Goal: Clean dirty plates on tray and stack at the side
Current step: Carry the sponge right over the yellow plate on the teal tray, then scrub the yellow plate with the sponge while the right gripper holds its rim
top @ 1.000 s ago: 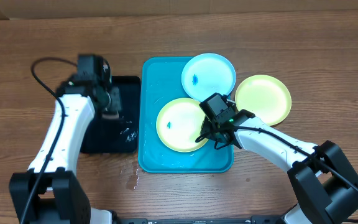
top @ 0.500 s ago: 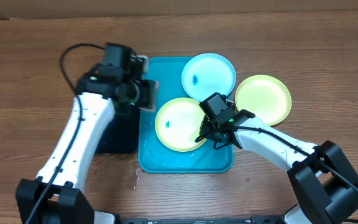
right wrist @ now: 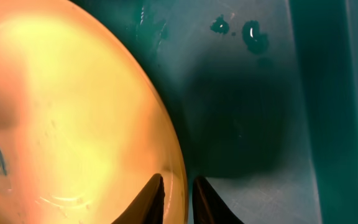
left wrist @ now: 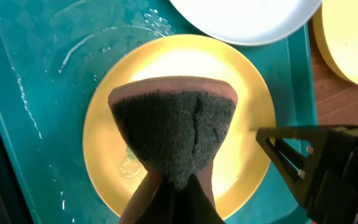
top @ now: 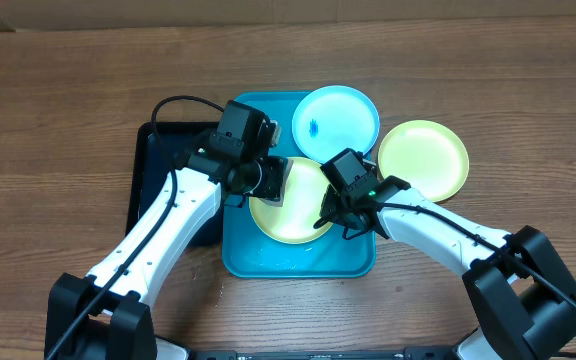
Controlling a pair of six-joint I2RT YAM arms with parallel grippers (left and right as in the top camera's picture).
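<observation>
Now the left gripper [left wrist: 169, 196] is squeezing a sponge [left wrist: 173, 124] over the flat yellow plate [left wrist: 101, 149]. The right gripper [right wrist: 179, 188] is closing on its rim.

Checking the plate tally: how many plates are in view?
3. One yellow-green plate in the tray, under the sponge; a light blue plate over the tray's far right corner; a second yellow-green plate on the table beside it. None look stacked.

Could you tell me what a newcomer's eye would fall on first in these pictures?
Probably the dark scouring sponge, pinched in the left gripper over the yellow-green plate in the turquoise tray. The right gripper is closing on that plate's rim. A light blue plate with a blue smudge rests over the tray's far right corner.
</observation>
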